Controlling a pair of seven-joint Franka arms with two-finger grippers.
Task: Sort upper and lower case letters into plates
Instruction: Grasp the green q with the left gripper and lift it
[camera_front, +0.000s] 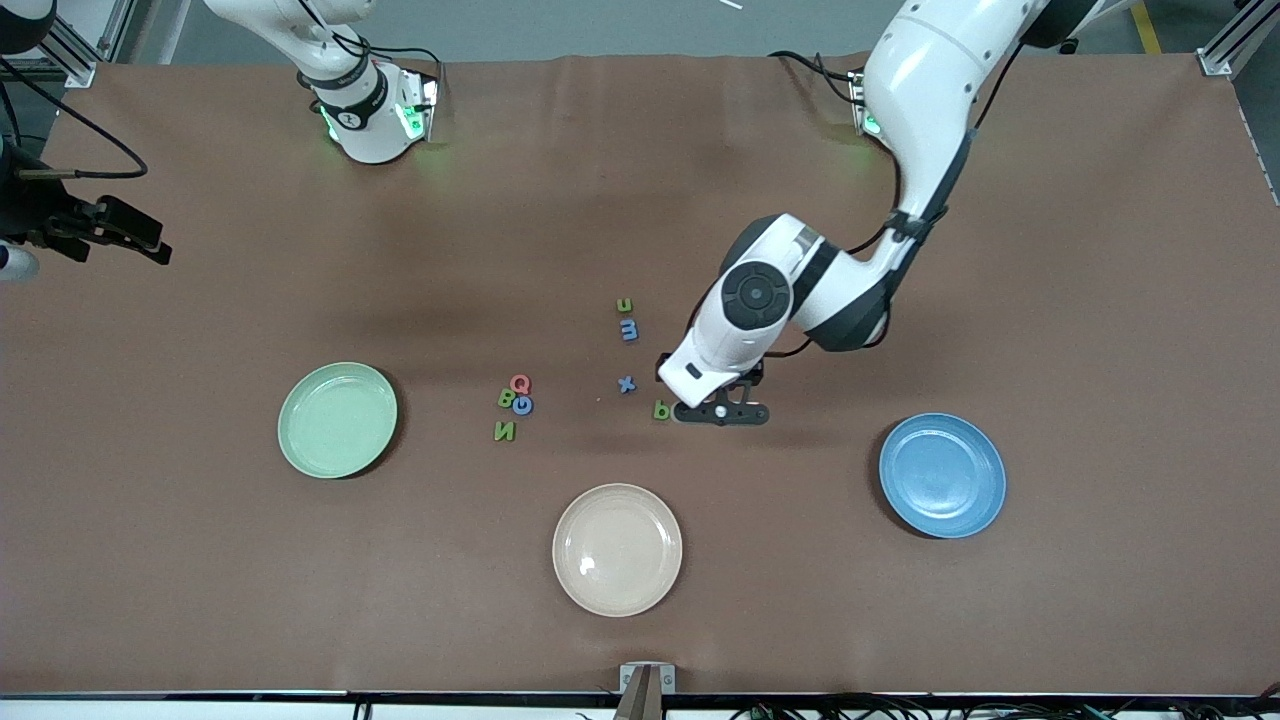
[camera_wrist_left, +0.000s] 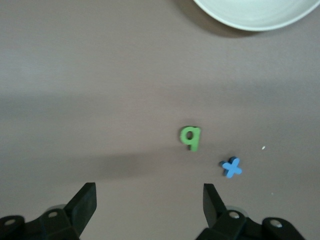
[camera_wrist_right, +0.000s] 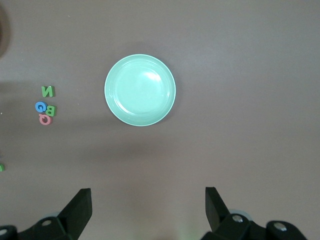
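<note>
On the brown table (camera_front: 1000, 300), the mint green plate (camera_front: 338, 420), blue plate (camera_front: 942, 475) and cream plate (camera_front: 617, 549) lie empty. The left tool (camera_front: 722, 413) hangs over the green letter (camera_front: 661, 409), fingers apart. The right tool (camera_wrist_right: 147, 212) waits, fingers apart, at the right arm's end.

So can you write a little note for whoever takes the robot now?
Left hand: open, low over the table beside the green b, holding nothing.
Right hand: open, waiting at the right arm's end.
Mint plate and blue plate: both hold no letters.
Capitals Q, B, G, N sit clustered; u, m, x lie loose.
Done: nothing sorted. Left: all eight letters.
</note>
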